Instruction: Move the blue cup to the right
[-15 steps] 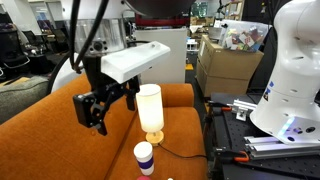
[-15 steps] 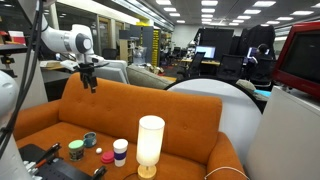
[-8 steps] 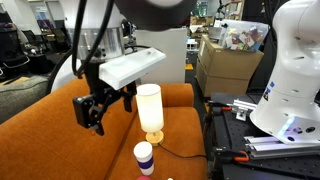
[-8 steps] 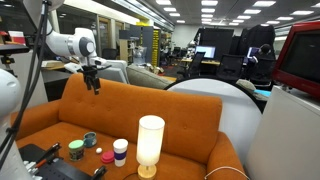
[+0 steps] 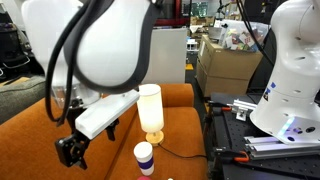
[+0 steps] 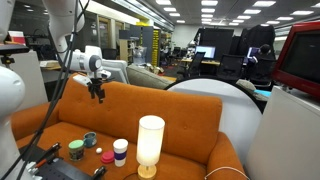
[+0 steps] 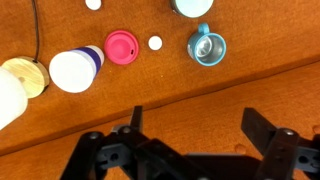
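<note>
The white cup (image 5: 144, 157) stands upright on the orange sofa seat, white on top with a blue-purple band. It shows in both exterior views (image 6: 120, 150) and from above in the wrist view (image 7: 78, 70). My gripper (image 7: 198, 125) is open and empty, hovering above the orange sofa with its jaws wide apart. In the wrist view the cup lies up and to the left of the fingers, well apart from them. The gripper also shows in both exterior views (image 5: 70, 150) (image 6: 97, 92).
A tall cream lamp-like cylinder (image 6: 150, 143) on a round wooden base (image 7: 25, 78) stands right beside the cup. A pink lid (image 7: 121, 46), a small white disc (image 7: 155, 43) and a teal cup (image 7: 206, 45) lie nearby. A green object (image 6: 76, 150) sits further along.
The arm has swung down and forward; the gripper has dropped from high by the sofa back to lower over the sofa. The cup and the other objects have not moved.
</note>
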Robot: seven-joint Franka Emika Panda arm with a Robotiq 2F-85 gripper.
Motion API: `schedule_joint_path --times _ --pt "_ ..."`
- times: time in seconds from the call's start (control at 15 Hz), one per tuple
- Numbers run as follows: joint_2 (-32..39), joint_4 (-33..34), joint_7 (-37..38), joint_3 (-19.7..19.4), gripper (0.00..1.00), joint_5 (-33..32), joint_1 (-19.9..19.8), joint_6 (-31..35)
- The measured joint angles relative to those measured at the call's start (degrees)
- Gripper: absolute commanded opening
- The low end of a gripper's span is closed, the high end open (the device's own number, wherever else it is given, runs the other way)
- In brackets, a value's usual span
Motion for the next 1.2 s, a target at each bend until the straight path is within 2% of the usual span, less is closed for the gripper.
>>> schedule_joint_path --times 0.27,0.67,0.87,1.2 --pt "7.0 6.5 -0.7 -2.1 1.0 0.2 2.4 -0.1" --pt "6.9 6.9 -0.7 -2.4 1.0 0.4 2.7 -0.7" --pt "7.6 7.3 -0.7 -4.0 1.0 0.5 4.1 -0.4" --pt "14.2 13.4 -1.4 -7.7 1.0 -0.3 7.7 0.7"
